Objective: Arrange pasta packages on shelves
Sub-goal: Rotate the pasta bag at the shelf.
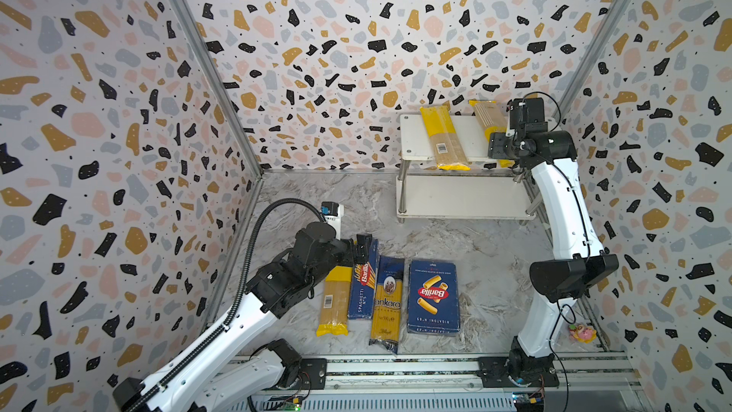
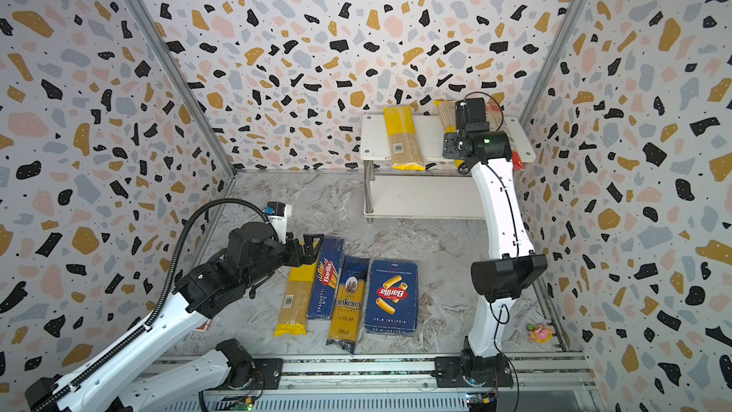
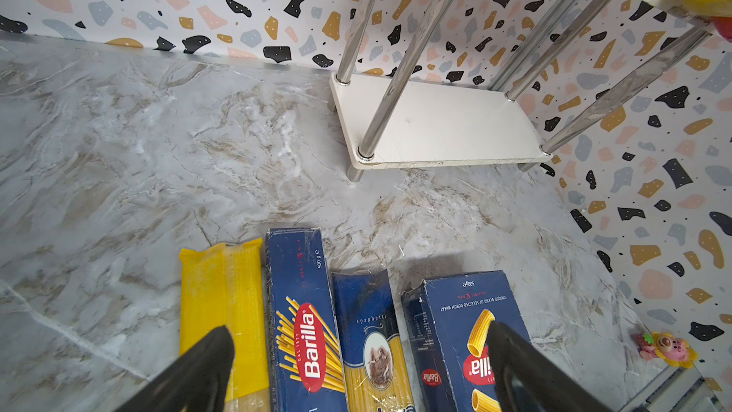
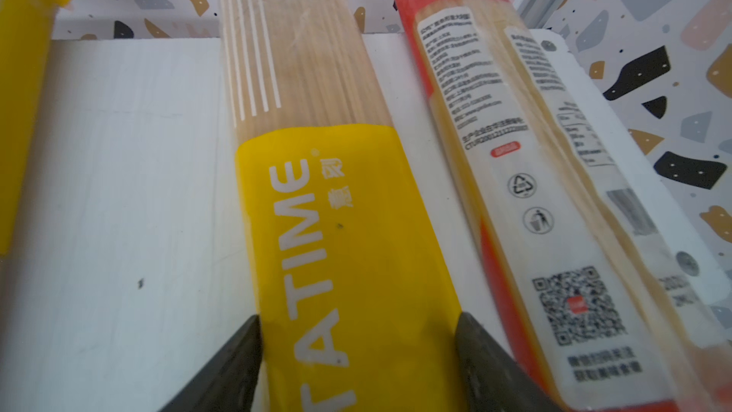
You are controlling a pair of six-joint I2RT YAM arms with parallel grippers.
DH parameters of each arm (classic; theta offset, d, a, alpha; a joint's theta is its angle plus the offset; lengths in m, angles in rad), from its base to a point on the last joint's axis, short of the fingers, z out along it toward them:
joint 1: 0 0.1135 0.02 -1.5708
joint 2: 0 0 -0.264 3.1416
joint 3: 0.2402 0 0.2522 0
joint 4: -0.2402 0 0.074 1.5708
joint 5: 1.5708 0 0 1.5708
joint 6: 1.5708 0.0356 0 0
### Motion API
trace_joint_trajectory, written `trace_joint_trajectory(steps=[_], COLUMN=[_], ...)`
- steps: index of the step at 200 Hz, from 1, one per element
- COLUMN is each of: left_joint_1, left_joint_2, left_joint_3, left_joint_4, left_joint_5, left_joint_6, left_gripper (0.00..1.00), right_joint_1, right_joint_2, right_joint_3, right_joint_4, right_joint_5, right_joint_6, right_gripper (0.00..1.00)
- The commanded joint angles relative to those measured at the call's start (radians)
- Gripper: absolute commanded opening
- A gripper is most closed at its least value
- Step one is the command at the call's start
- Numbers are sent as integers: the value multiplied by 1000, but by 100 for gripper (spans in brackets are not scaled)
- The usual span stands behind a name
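The shelves (image 1: 412, 136) stand at the back right. On the top board lie a yellow spaghetti bag (image 1: 443, 138), a second yellow bag (image 4: 336, 212) and a red bag (image 4: 495, 112) beside it. My right gripper (image 4: 358, 323) is part open around the near end of the second yellow bag, which rests on the board. The lower board (image 3: 435, 128) is bare. On the table lie a yellow bag (image 1: 334, 303), a slim Barilla box (image 1: 362, 283), a dark blue bag (image 1: 388, 303) and a rigatoni box (image 1: 433, 297). My left gripper (image 3: 360, 350) hangs open above their far ends.
A small pink toy (image 1: 582, 332) lies by the right wall near the right arm's base. A flat red card (image 2: 204, 325) peeks out under the left arm. Patterned walls close in three sides. Metal rails (image 1: 396, 366) run along the front edge.
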Motion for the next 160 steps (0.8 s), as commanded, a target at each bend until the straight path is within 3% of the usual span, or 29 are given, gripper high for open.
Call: trace_joint_trajectory(steps=[1,39,106,160], left_joint_1=[6,6,6,6], left_joint_2=[-9,-3,-18,-33], left_joint_3=[-10,-5,-3,2], left_joint_4=[10,8,-5,-23], left_joint_5=[-10,-4,-6,-16], left_joint_6=[19,12,-1,-1], left_gripper=[99,100,99,99], right_joint_1=[-15,15,214,199], right_joint_2=[-2,-52,-139,-122], right_joint_3=[18,-36,-139,-184], right_joint_4=[-31,8,123,135], right_joint_5=[-4,-27,21,62], right_joint_6=[-14,-15,-38,-25], right_gripper=[75,76,76,76])
